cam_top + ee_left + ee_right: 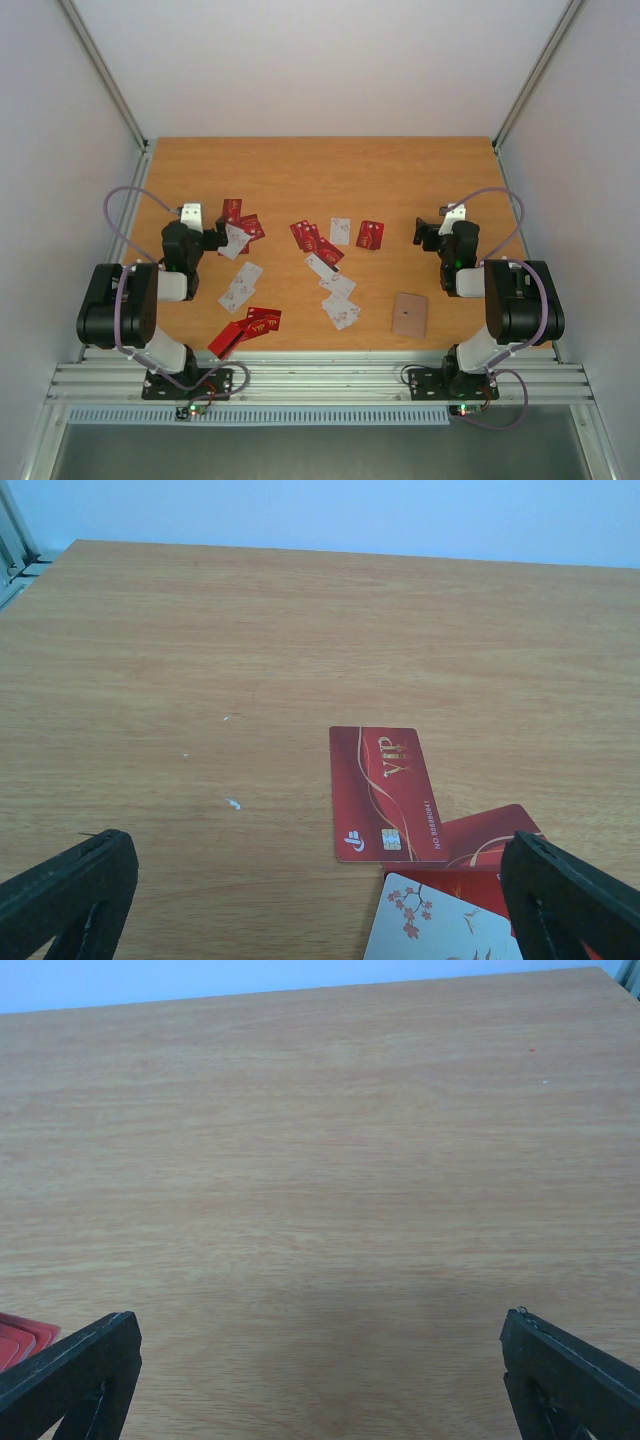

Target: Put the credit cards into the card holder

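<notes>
Fingers (70, 890) spread wide and empty on left gripper (220, 238) and right gripper (422, 235). Across the table (300, 170) the credit cards (330, 262) lie scattered; the card holder (409, 314) sits apart, near-right, apparently folded. Danger: thin overlapping cards could slip or lift in pairs.

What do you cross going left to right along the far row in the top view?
left gripper → card pile at its fingertips → middle red card cluster → lone white card → small red card stack → right gripper
</notes>
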Controlling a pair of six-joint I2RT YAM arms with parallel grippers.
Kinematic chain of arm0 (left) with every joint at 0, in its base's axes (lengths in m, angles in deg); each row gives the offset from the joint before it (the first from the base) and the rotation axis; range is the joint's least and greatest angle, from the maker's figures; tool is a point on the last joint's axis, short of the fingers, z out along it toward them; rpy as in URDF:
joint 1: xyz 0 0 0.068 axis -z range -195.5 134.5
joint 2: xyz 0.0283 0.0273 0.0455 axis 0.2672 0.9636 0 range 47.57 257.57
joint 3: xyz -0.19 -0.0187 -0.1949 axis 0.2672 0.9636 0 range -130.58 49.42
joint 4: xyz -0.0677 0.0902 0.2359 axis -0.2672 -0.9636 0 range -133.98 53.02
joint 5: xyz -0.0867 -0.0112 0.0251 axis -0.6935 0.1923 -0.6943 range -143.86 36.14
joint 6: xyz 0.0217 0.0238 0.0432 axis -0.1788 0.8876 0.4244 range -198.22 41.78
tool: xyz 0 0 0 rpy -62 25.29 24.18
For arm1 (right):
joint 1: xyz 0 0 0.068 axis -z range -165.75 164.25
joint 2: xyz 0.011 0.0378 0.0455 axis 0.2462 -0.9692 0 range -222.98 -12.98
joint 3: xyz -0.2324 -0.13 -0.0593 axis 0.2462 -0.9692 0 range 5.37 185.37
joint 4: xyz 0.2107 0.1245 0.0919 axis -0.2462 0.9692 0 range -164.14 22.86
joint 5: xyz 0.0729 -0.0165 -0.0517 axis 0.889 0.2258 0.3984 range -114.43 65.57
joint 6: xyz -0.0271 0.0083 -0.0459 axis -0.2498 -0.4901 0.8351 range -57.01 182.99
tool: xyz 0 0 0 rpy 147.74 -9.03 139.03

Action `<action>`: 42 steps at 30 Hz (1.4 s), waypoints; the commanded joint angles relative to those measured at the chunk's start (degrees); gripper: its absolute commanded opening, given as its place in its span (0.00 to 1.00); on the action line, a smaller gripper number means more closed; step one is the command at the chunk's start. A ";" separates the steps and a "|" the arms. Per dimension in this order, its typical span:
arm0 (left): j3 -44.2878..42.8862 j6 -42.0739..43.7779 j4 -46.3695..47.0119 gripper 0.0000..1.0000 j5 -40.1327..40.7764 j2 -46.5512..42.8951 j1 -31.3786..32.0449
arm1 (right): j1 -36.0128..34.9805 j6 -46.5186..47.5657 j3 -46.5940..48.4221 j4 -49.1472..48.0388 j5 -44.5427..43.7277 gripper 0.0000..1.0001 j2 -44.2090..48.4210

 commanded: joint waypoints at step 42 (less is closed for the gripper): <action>-30.62 -14.80 -81.09 0.99 -0.04 -35.70 0.53 | -2.08 -14.04 33.09 57.52 -7.91 0.98 22.47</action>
